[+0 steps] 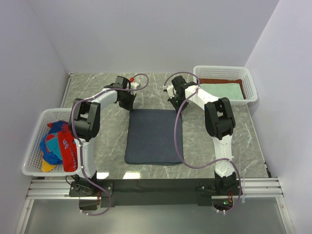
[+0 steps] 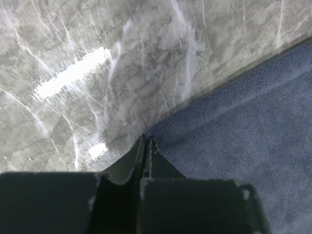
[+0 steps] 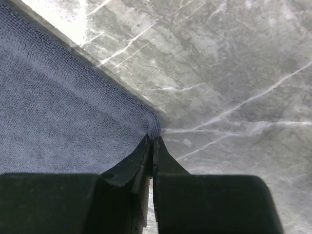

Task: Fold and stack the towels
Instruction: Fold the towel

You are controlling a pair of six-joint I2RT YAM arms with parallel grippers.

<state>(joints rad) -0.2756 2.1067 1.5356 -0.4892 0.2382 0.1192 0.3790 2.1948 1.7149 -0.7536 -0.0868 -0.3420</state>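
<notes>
While left pincer (image 2: 147, 141) and right pincer (image 3: 152, 139) clamp blue towel (image 1: 153, 136) corners, marble table (image 1: 151, 92) beyond

The dark slate-blue towel (image 1: 153, 136) is showing plain against the bench (image 1: 253, 141), grey marble veined white. Red, blue and yellow patterned towels (image 1: 58, 144) are brightening one white mesh basket (image 1: 33, 157). A rust-brown towel (image 1: 219, 80) and a pale mint-green towel (image 1: 222, 90) are colouring the other white basket (image 1: 249, 84).

Blue towel (image 1: 153, 136): one is counted.
Folded towels: two are counted, brown towel (image 1: 219, 81) and green towel (image 1: 222, 90).
Patterned towels (image 1: 57, 144): heaped; the number cannot be told.
Baskets: two are counted, left basket (image 1: 35, 144) and right basket (image 1: 250, 87).
Arms: two are counted, left arm (image 1: 87, 119) and right arm (image 1: 219, 119).
</notes>
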